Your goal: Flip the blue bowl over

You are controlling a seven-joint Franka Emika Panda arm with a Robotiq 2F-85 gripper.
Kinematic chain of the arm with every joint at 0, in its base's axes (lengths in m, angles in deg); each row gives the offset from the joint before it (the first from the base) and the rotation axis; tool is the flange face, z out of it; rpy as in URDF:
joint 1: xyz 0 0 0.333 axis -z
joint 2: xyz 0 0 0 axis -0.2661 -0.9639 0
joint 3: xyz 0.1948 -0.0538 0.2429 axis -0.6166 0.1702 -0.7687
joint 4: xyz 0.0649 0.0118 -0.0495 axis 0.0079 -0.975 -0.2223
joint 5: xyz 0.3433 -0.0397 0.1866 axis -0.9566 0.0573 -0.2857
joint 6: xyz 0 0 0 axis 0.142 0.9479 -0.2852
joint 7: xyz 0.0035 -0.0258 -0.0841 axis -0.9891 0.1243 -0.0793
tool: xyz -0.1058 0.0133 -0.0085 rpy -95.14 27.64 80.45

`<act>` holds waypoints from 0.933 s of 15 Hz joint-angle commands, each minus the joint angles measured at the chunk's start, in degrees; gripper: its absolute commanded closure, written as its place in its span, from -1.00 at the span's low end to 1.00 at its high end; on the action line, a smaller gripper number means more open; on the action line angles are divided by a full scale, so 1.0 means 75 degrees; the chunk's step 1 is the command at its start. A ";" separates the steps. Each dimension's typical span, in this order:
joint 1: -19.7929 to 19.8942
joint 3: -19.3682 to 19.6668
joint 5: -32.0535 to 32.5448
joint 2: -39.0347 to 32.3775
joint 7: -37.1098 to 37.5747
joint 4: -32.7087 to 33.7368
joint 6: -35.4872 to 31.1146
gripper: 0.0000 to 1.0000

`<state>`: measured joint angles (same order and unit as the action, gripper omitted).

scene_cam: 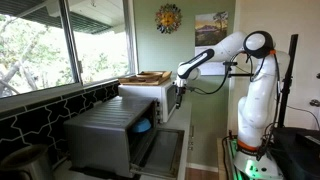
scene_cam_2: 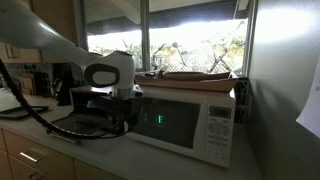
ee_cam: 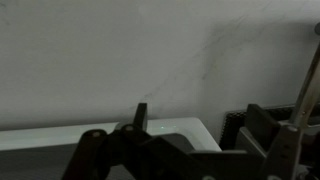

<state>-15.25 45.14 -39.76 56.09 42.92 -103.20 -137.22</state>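
The blue bowl (scene_cam: 143,126) shows only as a small blue patch at the mouth of the grey oven (scene_cam: 100,135), just above its dropped door (scene_cam: 162,150). Whether it sits upright or upside down cannot be told from here. The hand (scene_cam: 178,96) hangs higher, in front of the white microwave (scene_cam: 150,95), up and to the side of the bowl and apart from it. It points downward, which I judge suits a drop toward the open door rather than a straight reach into the oven. In the wrist view the hand is a dark shape against a pale wall, and it is spread open. The bowl does not appear there, so that camera is not aimed at it. The flip looks not yet begun. The next move probably calls for lowering past the microwave's front and clearing the door, since the bowl sits tucked in a tight spot at the oven's mouth.
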 commanded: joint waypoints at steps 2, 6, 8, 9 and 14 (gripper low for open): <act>0.0364 -0.0351 -0.0125 -0.0045 -0.0090 0.0013 0.0032 -1.00; 0.0364 -0.0351 -0.0125 -0.0045 -0.0090 0.0014 0.0032 -1.00; 0.0364 -0.0351 -0.0125 -0.0045 -0.0090 0.0014 0.0032 -1.00; 0.0364 -0.0351 -0.0125 -0.0045 -0.0090 0.0014 0.0032 -1.00; 0.0490 -0.0236 -0.0120 -0.0111 -0.0202 0.0073 0.0005 -1.00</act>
<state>-14.81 44.85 -39.75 56.06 42.92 -103.17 -137.22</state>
